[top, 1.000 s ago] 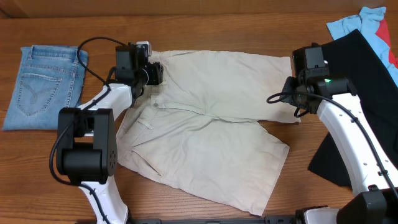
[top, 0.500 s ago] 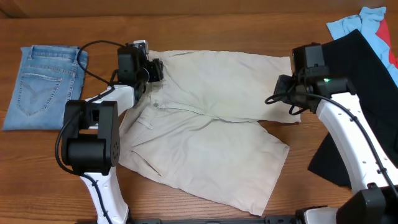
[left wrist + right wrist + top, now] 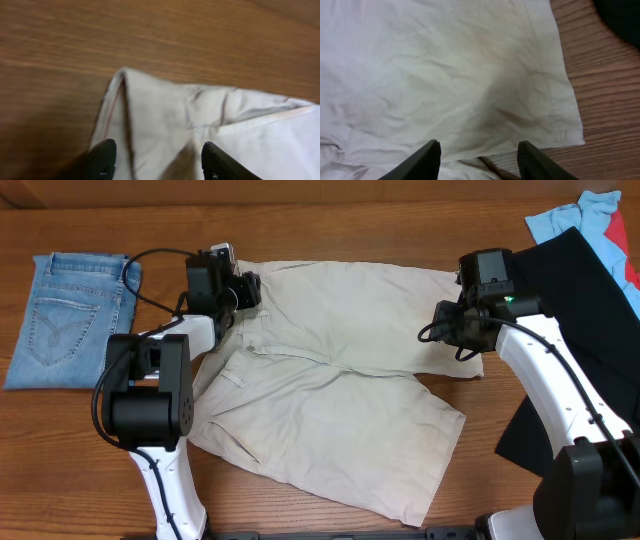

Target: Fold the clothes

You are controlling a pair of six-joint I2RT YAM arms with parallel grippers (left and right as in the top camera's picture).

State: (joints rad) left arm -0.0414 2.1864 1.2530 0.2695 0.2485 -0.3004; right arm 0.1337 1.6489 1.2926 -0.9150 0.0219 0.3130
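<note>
Overhead: the left arm (image 3: 140,405) stretches up to the top-left waistband corner of the shorts (image 3: 340,370), and the right arm (image 3: 540,370) bends in over the upper leg's hem. The shorts lie spread flat mid-surface (image 3: 300,220). There are folded jeans (image 3: 70,315) well off to the left and a black garment (image 3: 590,320) at right.

Left wrist: jaws spread above that corner, pinching nothing.

Right wrist: jaws wide too, hovering over the hem, with wood grain just beside it.
</note>
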